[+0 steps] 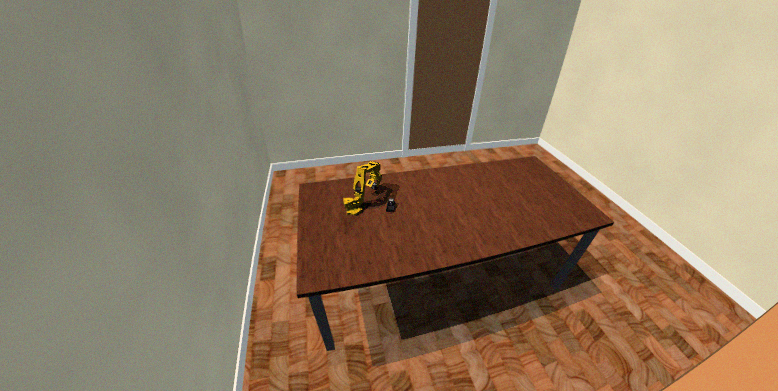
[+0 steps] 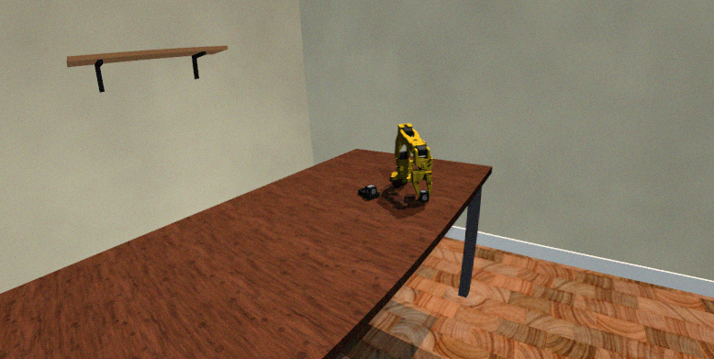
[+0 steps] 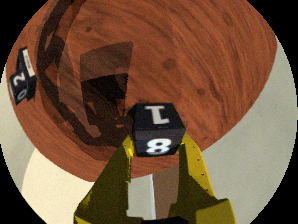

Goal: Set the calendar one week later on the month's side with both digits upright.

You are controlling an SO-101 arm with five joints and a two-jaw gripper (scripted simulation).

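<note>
Presently, top view: we're seeing the gripper [image 1: 375, 187] [image 2: 423, 195] [image 3: 157, 142] hanging approx. beside the calendar tray [image 1: 390, 208] [image 2: 362, 191] [image 3: 27, 62], clear of it. Ext. view: we're noting a black cube [image 2: 423, 196] [image 3: 158, 129] sitting between the fingertips, outside the tray; its height we're not confirming. Wrist view: we're finding the fingers gripping that cube, nos. "1" & "8" showing; the other cube [image 1: 391, 201] [image 2: 372, 190] [image 3: 19, 80] is showing "2" & "0" at the tray.
</note>
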